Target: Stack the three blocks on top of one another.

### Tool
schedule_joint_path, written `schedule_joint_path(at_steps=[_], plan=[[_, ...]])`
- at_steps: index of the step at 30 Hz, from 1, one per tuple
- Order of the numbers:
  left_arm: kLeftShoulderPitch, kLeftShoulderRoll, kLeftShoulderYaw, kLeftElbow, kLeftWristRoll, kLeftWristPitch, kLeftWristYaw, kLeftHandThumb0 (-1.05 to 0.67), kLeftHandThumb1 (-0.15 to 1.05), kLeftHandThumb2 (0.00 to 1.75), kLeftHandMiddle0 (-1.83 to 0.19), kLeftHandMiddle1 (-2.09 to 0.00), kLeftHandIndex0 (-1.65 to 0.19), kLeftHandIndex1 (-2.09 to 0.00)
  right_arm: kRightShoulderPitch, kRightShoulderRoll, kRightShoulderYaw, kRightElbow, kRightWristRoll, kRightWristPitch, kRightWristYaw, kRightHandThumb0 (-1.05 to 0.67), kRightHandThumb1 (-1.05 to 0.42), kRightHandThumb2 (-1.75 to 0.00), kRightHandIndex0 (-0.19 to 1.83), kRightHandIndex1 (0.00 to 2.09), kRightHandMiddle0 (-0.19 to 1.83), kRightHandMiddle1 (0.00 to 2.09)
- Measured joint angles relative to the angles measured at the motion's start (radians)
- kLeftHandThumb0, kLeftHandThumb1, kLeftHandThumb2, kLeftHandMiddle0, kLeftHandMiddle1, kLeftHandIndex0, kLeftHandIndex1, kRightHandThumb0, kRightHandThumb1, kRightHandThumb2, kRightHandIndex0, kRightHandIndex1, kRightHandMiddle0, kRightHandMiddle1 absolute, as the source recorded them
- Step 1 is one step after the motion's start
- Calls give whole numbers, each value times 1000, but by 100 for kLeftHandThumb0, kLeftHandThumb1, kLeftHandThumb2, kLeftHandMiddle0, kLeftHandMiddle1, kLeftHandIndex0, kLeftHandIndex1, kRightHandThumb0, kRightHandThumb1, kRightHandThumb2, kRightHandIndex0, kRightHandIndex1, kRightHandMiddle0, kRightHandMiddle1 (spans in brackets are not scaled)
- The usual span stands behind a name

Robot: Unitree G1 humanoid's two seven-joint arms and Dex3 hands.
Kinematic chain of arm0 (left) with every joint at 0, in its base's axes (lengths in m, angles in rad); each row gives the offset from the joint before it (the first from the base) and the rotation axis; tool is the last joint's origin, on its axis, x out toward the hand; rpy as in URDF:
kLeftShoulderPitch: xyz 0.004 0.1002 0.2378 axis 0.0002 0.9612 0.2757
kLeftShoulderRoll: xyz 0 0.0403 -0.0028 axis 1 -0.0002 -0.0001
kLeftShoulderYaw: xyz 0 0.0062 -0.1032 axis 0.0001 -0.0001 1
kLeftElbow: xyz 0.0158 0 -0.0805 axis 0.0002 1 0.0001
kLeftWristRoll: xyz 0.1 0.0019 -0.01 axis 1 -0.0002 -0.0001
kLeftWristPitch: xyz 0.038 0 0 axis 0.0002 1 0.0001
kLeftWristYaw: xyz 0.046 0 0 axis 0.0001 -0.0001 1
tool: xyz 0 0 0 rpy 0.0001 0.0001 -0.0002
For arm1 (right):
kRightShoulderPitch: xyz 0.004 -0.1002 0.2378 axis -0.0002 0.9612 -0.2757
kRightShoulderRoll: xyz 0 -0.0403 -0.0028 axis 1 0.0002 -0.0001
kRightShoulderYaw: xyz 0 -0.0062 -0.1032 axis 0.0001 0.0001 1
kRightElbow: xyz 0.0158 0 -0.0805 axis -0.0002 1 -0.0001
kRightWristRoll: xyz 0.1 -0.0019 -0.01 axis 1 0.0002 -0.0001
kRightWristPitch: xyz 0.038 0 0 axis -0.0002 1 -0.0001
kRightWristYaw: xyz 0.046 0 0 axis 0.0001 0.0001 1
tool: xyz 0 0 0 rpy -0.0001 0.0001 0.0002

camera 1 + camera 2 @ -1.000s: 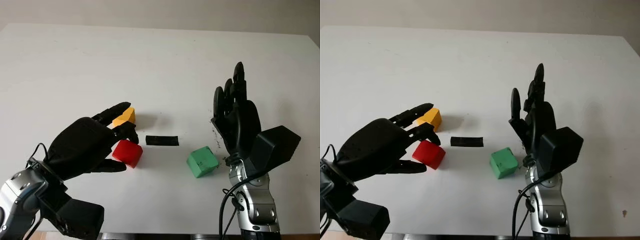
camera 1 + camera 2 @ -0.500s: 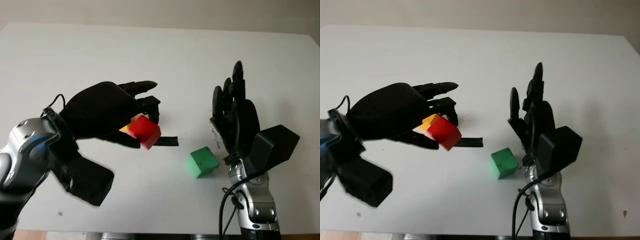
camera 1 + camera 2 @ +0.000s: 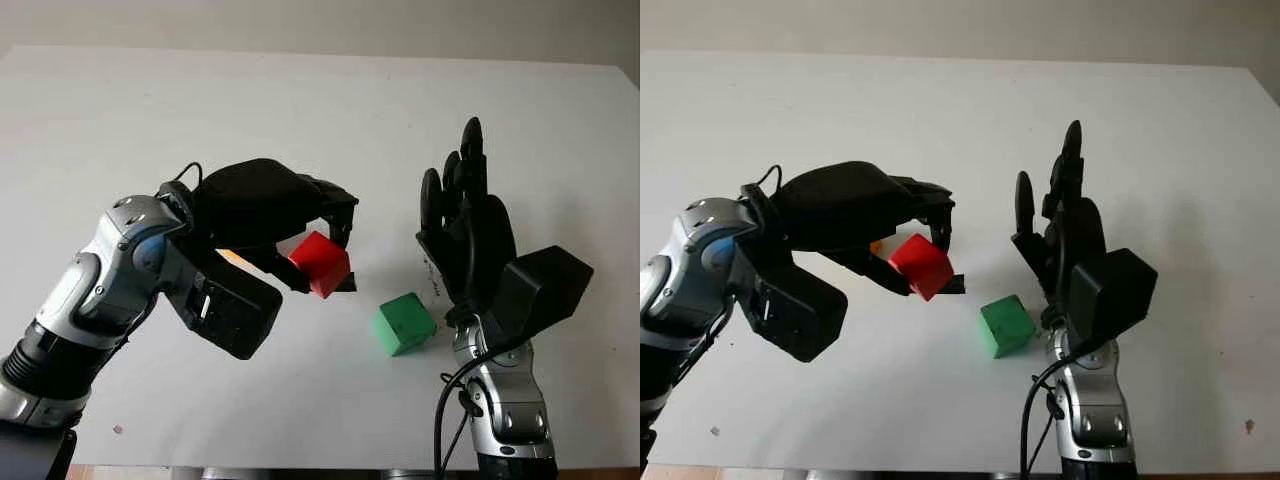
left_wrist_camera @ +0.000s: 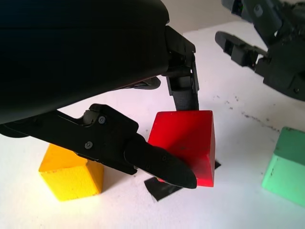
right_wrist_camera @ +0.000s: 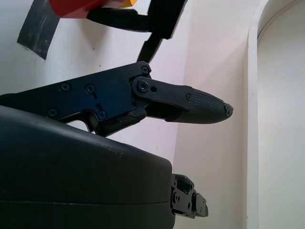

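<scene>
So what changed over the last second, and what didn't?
The left hand closed on the red block, which lay on the table beside the yellow block, lifted it and carried it toward the green block. The yellow and green blocks, the black tape strip and the open right hand beside the green block stayed put.

Red block [image 3: 320, 263], green block [image 3: 404, 323], yellow block [image 4: 71, 172], black tape [image 4: 162, 187].
</scene>
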Motion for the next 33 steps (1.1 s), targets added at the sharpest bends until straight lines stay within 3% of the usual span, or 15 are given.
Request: schedule_joint_path(at_steps=[13, 19, 33], plan=[[-20, -31, -40, 81, 46, -31, 11, -45, 101, 5, -25, -4, -23, -167, 9, 7, 1, 0, -1, -7, -4, -66, -105, -59, -19, 0, -19, 0], [-20, -34, -42, 97, 60, -48, 33, -44, 102, 5, -25, -4, -15, -177, 14, 7, 1, 0, -3, -7, -2, -66, -105, -59, -19, 0, -19, 1], [-18, -46, -48, 136, 129, -113, 158, -45, 102, 5, -24, -4, -14, -185, 17, 7, 1, 0, 1, -8, 6, -69, -105, -60, -19, 0, -19, 0]])
